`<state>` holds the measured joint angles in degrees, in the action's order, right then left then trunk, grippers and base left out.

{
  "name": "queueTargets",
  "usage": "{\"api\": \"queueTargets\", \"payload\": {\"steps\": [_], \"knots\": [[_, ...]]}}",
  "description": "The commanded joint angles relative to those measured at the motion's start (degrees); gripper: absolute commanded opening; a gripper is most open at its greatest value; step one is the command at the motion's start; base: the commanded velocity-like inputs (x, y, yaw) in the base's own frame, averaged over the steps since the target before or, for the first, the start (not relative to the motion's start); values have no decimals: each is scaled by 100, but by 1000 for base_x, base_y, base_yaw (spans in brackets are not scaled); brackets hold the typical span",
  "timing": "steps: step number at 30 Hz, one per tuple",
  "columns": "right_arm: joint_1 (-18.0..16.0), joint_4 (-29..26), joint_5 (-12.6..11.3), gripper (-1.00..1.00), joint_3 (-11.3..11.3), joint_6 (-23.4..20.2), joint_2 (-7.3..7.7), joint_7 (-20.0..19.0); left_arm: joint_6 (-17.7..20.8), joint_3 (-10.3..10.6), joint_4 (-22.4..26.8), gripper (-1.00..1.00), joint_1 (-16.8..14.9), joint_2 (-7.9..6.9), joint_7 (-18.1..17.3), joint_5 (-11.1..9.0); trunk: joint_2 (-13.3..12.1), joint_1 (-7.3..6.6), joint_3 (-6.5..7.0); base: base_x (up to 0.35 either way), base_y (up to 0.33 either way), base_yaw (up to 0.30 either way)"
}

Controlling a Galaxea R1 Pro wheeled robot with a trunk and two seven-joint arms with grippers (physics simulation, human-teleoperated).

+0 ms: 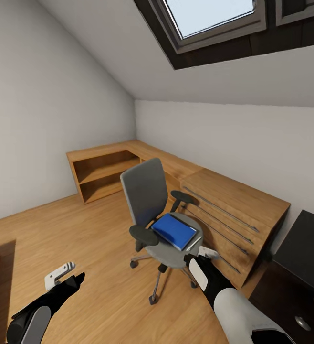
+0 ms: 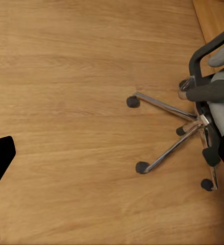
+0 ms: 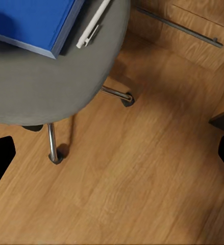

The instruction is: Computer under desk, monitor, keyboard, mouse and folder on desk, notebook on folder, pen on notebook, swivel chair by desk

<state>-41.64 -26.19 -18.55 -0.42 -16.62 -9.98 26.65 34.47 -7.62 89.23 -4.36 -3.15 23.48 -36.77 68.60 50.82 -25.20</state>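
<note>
The folder [image 1: 174, 231] is sat flat on the seat of the chair [image 1: 150, 200], bright blue, with its long axis running from the far-left down to the near-right of the seat — roughly diagonal to the robot. A white pen [image 1: 193, 243] is laid just beside its right edge, also on the seat; in the right wrist view the pen [image 3: 93, 24] can be seen right against the folder [image 3: 32, 23], parallel to its edge. No notebook can be made out for sure; something thin may be under or on the folder, but it can't be told.

The right gripper [image 1: 201, 259] is hung just past the near-right rim of the seat, so the folder lies up and to the left of it, near. The left gripper [image 1: 67, 279] is well apart, out over bare floor [image 1: 95, 248] to the left of the chair base. So the right arm is clearly the closer one for a grab.

Right fingers look spread wide, with nothing between them. The left pair seems spread too, holding nothing.

Probably the near-right corner of the folder would be approached first, and the pen might get knocked off the seat if the folder is dragged — worth watching. A corner of the desk [image 1: 305, 258] is seen at the far right, with wood cabinets [image 1: 233, 200] behind the chair.
</note>
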Motion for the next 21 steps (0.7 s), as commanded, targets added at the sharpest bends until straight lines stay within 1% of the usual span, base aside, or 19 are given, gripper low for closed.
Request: {"api": "queueTargets", "payload": {"steps": [1,8,9,10,21], "knots": [[-2,-10,-8,100,2,-27,-2,25,11,4,7,100,-4,1,51,-59,46,23,-25,0,0,0],[-2,-18,-7,100,-2,-26,-2,24,7,14,15,100,-4,7,56,-58,327,177,-151,0,0,0],[-2,-18,-8,100,5,-26,56,18,7,14,23,100,-4,7,58,-58,367,199,-169,0,0,0],[-2,-18,-8,100,6,-26,82,11,7,14,24,100,-4,7,59,-58,407,221,-187,0,0,0],[-2,-10,-1,100,15,-26,110,-10,7,14,24,100,-4,7,60,-58,848,462,-384,0,0,0]]}}
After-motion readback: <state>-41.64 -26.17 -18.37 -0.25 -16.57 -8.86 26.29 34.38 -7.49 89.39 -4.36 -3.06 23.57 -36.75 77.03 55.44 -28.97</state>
